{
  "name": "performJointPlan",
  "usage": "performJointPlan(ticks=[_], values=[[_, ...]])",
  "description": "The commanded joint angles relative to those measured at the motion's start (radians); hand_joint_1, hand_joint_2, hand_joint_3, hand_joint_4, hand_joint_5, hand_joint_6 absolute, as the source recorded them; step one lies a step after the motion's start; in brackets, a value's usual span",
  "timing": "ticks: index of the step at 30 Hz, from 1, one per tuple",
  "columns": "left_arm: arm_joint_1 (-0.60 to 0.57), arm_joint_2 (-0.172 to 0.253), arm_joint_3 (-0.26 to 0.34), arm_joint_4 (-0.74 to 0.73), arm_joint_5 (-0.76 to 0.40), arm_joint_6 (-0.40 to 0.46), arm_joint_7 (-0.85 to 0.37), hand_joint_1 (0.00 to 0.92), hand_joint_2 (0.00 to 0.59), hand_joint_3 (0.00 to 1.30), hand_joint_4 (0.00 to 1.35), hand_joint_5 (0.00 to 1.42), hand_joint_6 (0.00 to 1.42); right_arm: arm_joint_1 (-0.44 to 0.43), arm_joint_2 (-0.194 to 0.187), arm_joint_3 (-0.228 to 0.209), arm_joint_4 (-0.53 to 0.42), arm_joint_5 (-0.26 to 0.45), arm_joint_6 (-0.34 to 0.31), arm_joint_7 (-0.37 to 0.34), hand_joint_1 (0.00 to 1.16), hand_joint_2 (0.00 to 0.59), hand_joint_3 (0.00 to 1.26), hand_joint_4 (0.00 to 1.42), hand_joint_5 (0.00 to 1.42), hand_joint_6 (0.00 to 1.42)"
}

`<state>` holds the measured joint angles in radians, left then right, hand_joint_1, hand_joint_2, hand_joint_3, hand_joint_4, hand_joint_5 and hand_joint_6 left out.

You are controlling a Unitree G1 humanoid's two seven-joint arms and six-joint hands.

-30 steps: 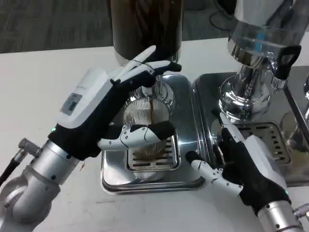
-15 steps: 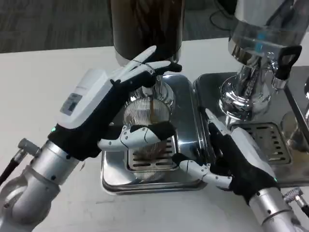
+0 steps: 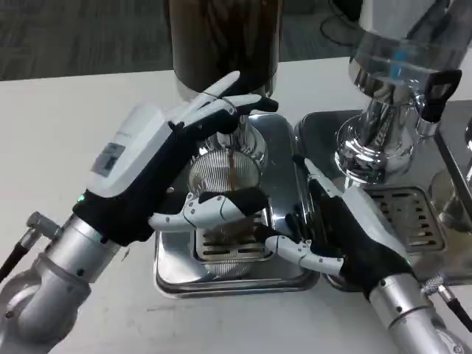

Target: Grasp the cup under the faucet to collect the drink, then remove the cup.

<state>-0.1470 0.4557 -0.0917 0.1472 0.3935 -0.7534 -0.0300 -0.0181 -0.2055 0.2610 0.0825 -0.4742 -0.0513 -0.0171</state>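
1. A single ribbed clear cup stands at the centre of the frame on the grille of a steel drip tray, directly beneath the faucet of a dark drink dispenser at upper centre; a thin brown stream falls from the faucet into the cup, and how full it is cannot be told.
2. The left hand, entering from the lower left, is above the cup: its upper fingers reach across above the rim at the faucet, and the thumb reaches across in front of the cup from above, not gripping it.
3. The right hand, coming in from the lower right, lies over the seam between the two trays, fingers spread apart and holding nothing; one fingertip points toward the cup's base, just beside it.
4. Two dispensers are in view: the dark one, and a second, chrome-based dispenser at upper right, with a black tap handle.
5. Two drip trays sit side by side on the white counter; the second tray is at right.
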Motion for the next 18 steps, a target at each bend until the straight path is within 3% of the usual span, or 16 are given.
performJointPlan(ticks=[1,16,18], values=[[0.036,0.015,-0.018,-0.014,0.011,-0.02,-0.023,0.0,0.125,0.31,0.09,0.32,0.29,-0.029,0.006,0.007,0.023,0.018,-0.004,0.02,0.48,0.164,0.0,0.0,0.0,0.0],[0.055,0.012,0.002,-0.038,0.017,-0.002,-0.015,0.0,0.125,0.32,0.09,0.32,0.28,-0.053,0.023,0.018,0.043,0.03,-0.002,0.023,0.46,0.167,0.0,0.0,0.0,0.0],[0.064,0.008,0.013,-0.047,0.012,0.001,-0.005,0.0,0.13,0.3,0.06,0.3,0.23,-0.054,0.023,0.016,0.044,0.03,0.0,0.024,0.45,0.166,0.0,0.0,0.0,0.0]])
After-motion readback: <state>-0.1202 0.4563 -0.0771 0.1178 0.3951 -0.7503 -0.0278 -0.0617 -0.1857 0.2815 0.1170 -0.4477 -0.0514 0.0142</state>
